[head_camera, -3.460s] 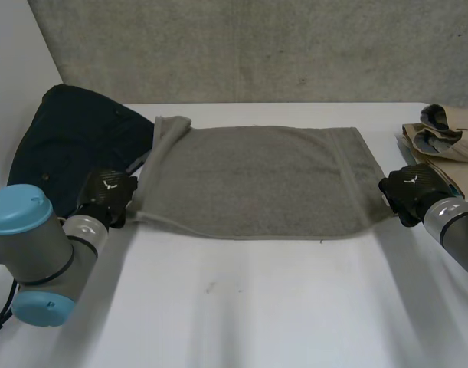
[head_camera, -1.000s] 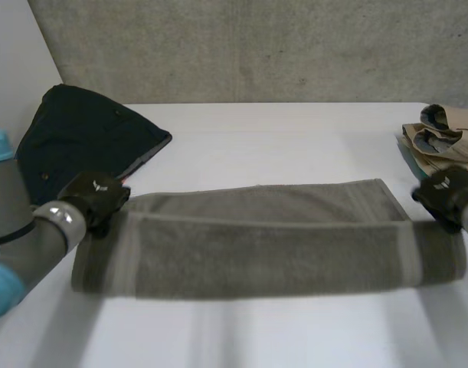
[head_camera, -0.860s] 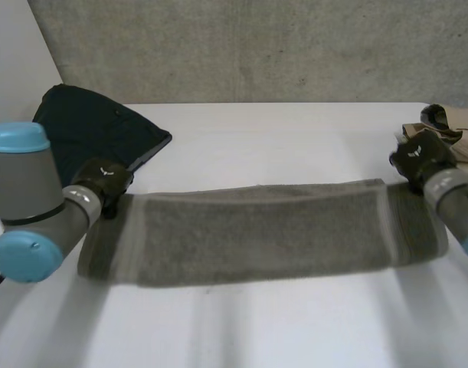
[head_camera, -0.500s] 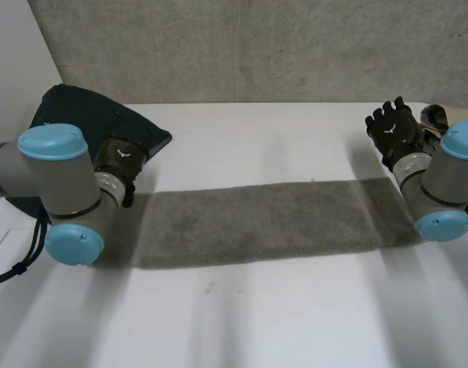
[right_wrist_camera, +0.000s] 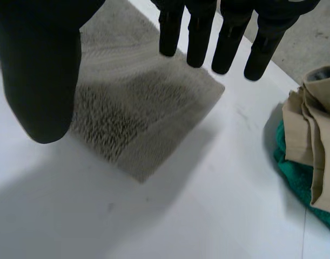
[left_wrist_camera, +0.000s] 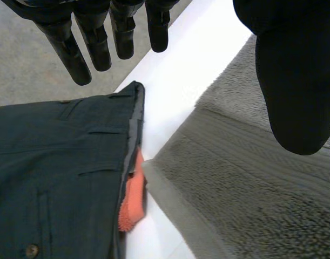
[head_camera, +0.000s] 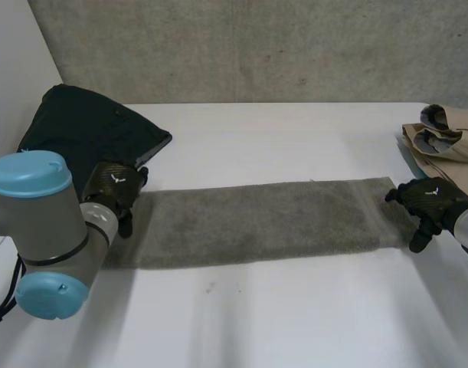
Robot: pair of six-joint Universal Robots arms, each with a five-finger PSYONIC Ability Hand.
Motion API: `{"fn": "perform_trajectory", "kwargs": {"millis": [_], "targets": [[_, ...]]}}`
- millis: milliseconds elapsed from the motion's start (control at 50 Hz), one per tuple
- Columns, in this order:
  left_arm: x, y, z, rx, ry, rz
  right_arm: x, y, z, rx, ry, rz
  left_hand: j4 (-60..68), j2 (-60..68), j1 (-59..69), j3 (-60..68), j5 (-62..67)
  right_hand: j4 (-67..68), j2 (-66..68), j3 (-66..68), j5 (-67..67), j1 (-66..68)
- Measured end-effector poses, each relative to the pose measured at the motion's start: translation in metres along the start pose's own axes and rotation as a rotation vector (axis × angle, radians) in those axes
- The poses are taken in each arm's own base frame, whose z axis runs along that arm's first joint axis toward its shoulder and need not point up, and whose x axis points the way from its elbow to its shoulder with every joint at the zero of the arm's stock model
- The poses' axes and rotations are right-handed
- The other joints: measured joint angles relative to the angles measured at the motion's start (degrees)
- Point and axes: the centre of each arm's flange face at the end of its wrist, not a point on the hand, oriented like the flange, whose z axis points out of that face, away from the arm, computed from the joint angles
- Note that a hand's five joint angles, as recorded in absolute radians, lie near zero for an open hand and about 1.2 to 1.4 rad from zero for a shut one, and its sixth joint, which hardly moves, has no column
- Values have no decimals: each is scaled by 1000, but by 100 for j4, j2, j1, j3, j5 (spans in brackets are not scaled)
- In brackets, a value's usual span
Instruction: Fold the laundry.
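A grey towel (head_camera: 256,222) lies folded lengthwise into a long strip across the middle of the white table. My left hand (head_camera: 115,186) hovers over the strip's left end, fingers (left_wrist_camera: 94,38) straight and apart from the thumb, holding nothing. The towel's left end corner (left_wrist_camera: 208,178) lies below that palm. My right hand (head_camera: 427,201) hangs over the right end, open too, fingers (right_wrist_camera: 224,38) spread above the towel's corner (right_wrist_camera: 148,113) without touching it.
A dark navy garment (head_camera: 80,138) lies at the back left, its edge (left_wrist_camera: 73,162) close beside the towel's end, with an orange patch (left_wrist_camera: 131,199) under it. Beige folded clothes (head_camera: 448,138) sit on a green cloth (right_wrist_camera: 300,172) at the back right.
The towel was folded in half away from me into a narrow strip. Both hands let go of its ends and opened; the right hand then came back down over the right end.
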Motion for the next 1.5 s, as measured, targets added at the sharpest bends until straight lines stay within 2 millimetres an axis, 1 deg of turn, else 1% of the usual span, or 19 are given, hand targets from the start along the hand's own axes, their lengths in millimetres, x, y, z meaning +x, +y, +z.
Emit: {"fn": "perform_trajectory", "kwargs": {"millis": [60,100,140,240,420,500,580,640,700,800,900,960,1000,1060,1180,1280,1360,1440,1500], "targets": [[2,1,0,0,11,-3,-2,4,3,2,6,-20,0,0,0,1,0,1227,1262,1206,1096,1220],[3,2,0,1,16,-4,-1,7,6,3,15,-38,0,0,-1,1,0,3394,3635,3469,3356,3564],[4,1,0,3,19,-3,1,10,9,-4,33,-55,0,0,0,1,0,4418,4552,4374,4253,4145],[4,-1,-2,11,20,-2,18,18,10,-43,121,-79,0,0,0,0,0,4590,4588,4511,4266,4145],[-1,-7,-11,27,12,-3,81,23,-13,-127,376,-241,0,0,0,1,0,4595,4588,4513,4266,4145],[-3,-7,-14,26,8,-4,84,10,-17,-103,397,-321,0,0,0,1,0,4598,4588,4514,4286,4145],[-5,-8,-17,28,2,-6,50,-32,-13,47,333,-369,0,0,0,1,0,4610,4588,4533,4330,4145],[-8,-10,-18,34,-5,-8,6,-67,-12,205,240,-380,0,0,0,1,0,4611,4588,4532,4330,4145],[-11,-14,-21,47,-14,-10,-56,-105,-19,409,94,-398,0,0,0,1,0,4612,4588,4533,4330,4145],[-14,-18,-25,59,-23,-15,-148,-138,-43,655,-128,-441,0,0,0,1,0,4613,4587,4533,4330,4145],[-12,-18,-28,60,-17,-23,-238,-133,-62,796,-361,-496,0,0,0,1,0,4615,4587,4536,4330,4145],[-11,-17,-29,59,-11,-28,-267,-123,-65,809,-437,-510,0,0,0,1,0,4610,4585,4532,4330,4142],[-9,-17,-30,58,-5,-36,-293,-106,-64,789,-511,-518,0,0,0,1,0,2621,2635,2575,2487,2522],[-7,-17,-30,61,0,-42,-304,-94,-62,748,-542,-514,0,0,0,1,0,105,74,70,-31,-31],[-2,-26,-31,91,11,-45,-280,-98,-60,641,-461,-433,0,0,0,1,0,-1039,-928,-1058,-1040,-936],[7,-43,-36,152,32,-39,-201,-97,-57,436,-301,-206,0,0,0,1,0,-1045,-928,-1058,-1040,-936],[15,-51,-39,182,51,-34,-169,-74,-54,315,-263,-108,0,0,0,1,0,-960,-849,-976,-967,-875],[23,-54,-41,192,71,-28,-153,-51,-48,232,-239,-92,0,0,0,1,0,604,705,587,589,619],[30,-52,-42,190,89,-23,-141,-32,-40,172,-203,-150,0,0,0,1,0,3529,3705,3498,3361,3410]]}}
